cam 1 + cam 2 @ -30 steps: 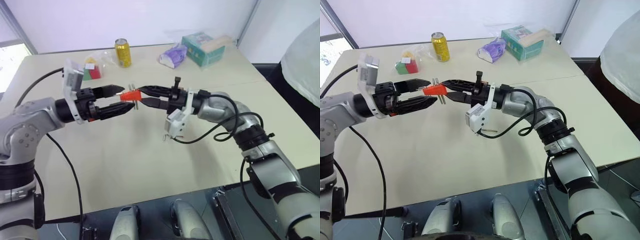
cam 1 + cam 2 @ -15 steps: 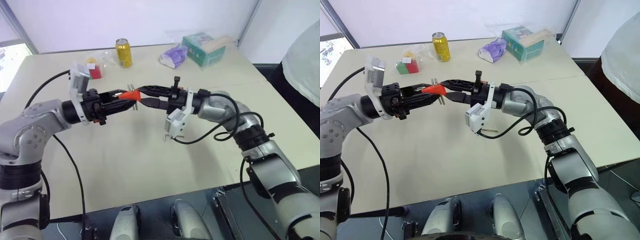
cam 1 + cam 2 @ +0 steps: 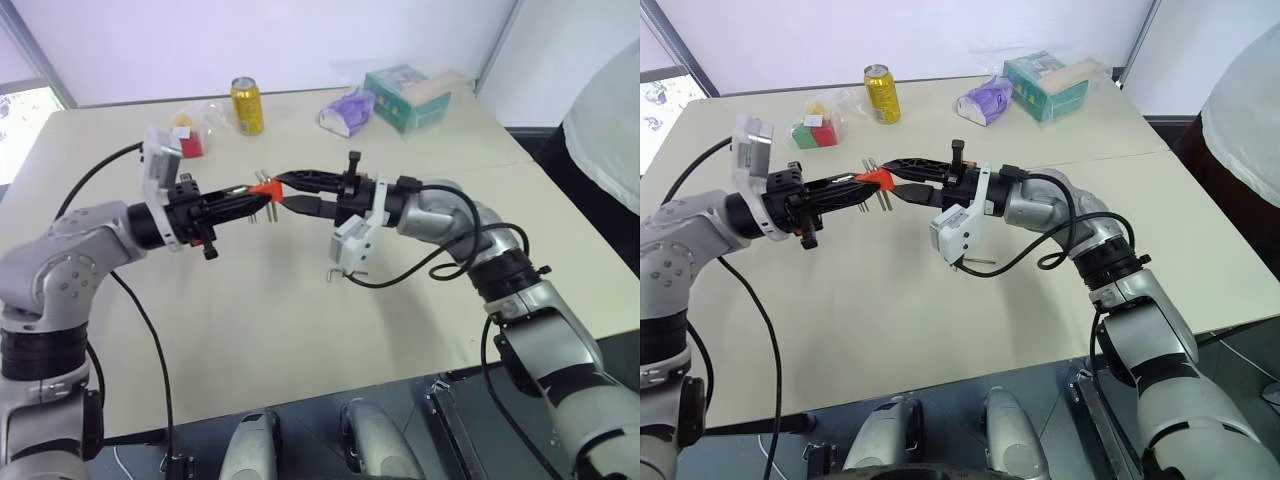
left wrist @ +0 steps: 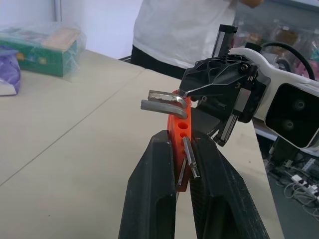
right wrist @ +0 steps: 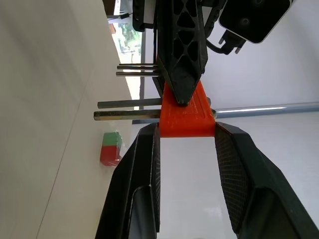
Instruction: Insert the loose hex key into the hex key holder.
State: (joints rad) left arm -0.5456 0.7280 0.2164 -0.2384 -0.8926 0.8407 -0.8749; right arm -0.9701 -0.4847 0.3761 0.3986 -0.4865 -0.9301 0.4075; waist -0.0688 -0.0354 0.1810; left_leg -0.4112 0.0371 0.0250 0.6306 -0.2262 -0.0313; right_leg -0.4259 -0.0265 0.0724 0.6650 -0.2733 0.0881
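Above table [image 3: 300,320], left gripper [image 3: 252,196] has closed on holder [image 3: 264,187].

My right gripper [image 5: 185,130] has its two black fingers [image 5: 133,199] closed on the orange-red hex key holder [image 5: 187,112], one finger against each side of the block. From the far side the left gripper [image 5: 179,97] reaches in, its narrow black tip pressed flat against the holder's face, fingers together. I count five thin grey metal keys [image 5: 128,103] standing out of the holder, lying parallel and pointing toward the beige table [image 5: 45,99]. Two sit close to my fingers, three further along past the left gripper's tip. A red-and-green block [image 5: 110,148] rests on the table surface, well apart from the holder.
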